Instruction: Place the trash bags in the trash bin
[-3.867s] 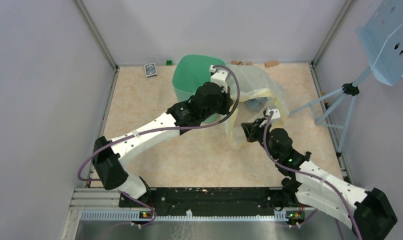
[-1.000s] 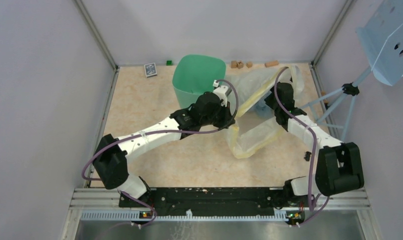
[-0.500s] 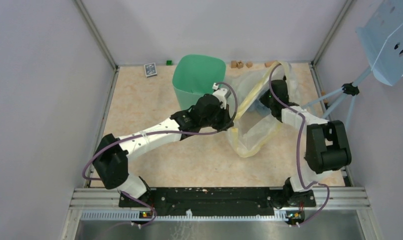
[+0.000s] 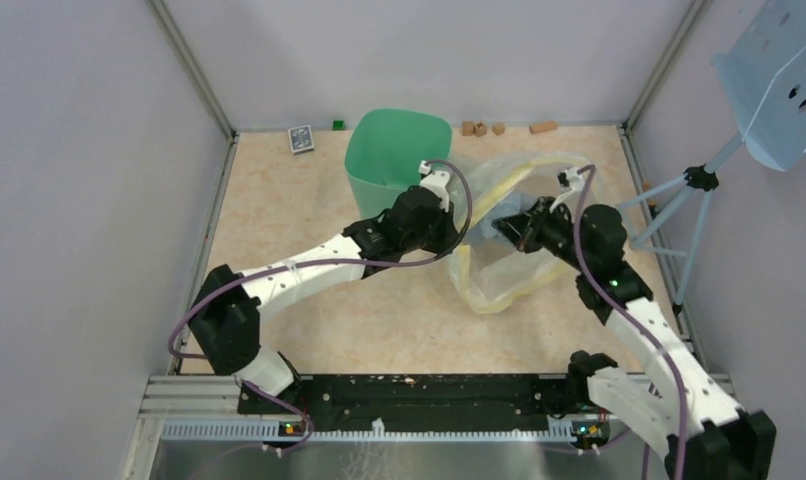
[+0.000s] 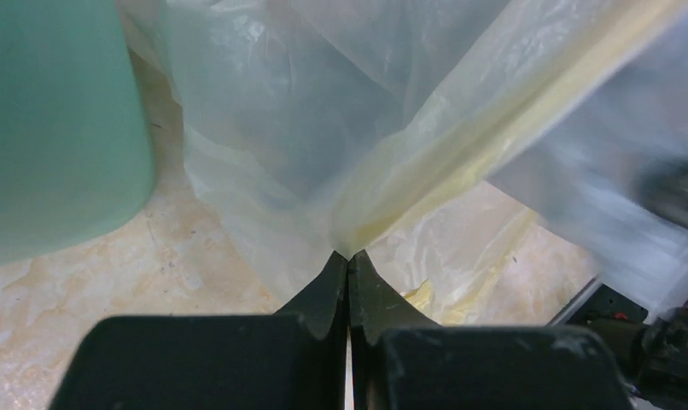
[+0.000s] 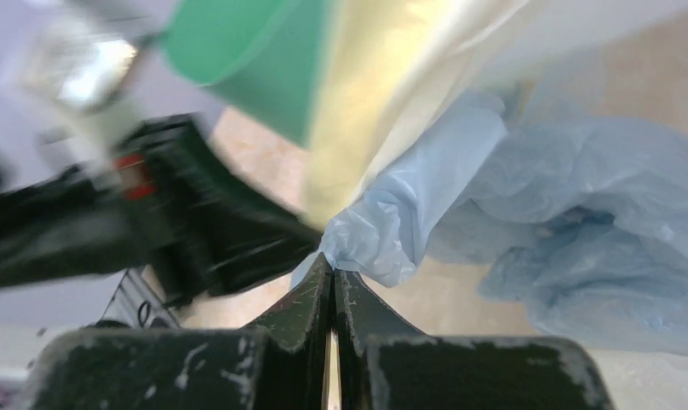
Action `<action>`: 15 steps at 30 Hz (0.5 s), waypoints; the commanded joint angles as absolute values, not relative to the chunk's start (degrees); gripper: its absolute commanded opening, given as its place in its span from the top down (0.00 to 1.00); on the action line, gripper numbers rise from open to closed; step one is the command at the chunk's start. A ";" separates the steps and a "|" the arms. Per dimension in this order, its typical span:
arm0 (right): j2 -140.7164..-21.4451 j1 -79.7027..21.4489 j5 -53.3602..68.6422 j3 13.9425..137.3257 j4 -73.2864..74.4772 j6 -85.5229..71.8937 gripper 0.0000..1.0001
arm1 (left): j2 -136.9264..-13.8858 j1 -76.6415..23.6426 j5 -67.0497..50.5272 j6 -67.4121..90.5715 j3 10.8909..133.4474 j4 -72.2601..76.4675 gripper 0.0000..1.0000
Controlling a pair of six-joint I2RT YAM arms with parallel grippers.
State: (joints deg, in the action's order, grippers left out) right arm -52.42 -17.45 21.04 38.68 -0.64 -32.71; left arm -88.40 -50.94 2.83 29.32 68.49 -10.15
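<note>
The mint-green trash bin (image 4: 397, 150) stands upright at the back middle and also shows in the left wrist view (image 5: 59, 128) and the right wrist view (image 6: 247, 51). The pale blue trash bag (image 6: 562, 213) lies crumpled on the floor inside the cream-yellow bag (image 4: 499, 270), right of the bin; from above it shows faintly (image 4: 503, 231). My right gripper (image 6: 332, 260) is shut on a fold of the blue bag, inside the cream bag's mouth (image 4: 507, 232). My left gripper (image 5: 348, 254) is shut on the cream-yellow bag's (image 5: 366, 102) edge, just right of the bin (image 4: 466, 243).
A card box (image 4: 300, 138), a small green block (image 4: 338, 125) and brown blocks (image 4: 482, 128) lie along the back wall. A tripod (image 4: 679, 190) with a pale blue perforated panel (image 4: 779, 80) stands at the right. Walls enclose the floor.
My right arm rose, and its gripper now sits in the cream bag's mouth holding the blue bag. The cream bag's mouth changed shape. My left arm moved down.
</note>
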 commanded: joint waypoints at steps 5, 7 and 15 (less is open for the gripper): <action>-35.12 -17.51 28.83 49.32 8.83 -25.85 1.00 | -97.27 -50.01 5.61 28.30 71.99 -6.63 1.00; -35.25 -17.50 27.68 54.94 11.56 -24.22 1.00 | -100.91 -50.02 5.57 27.76 73.52 -7.05 1.00; -36.79 -17.56 6.74 74.75 23.46 -16.48 1.00 | -112.31 -50.10 -1.60 26.83 82.56 -5.12 1.00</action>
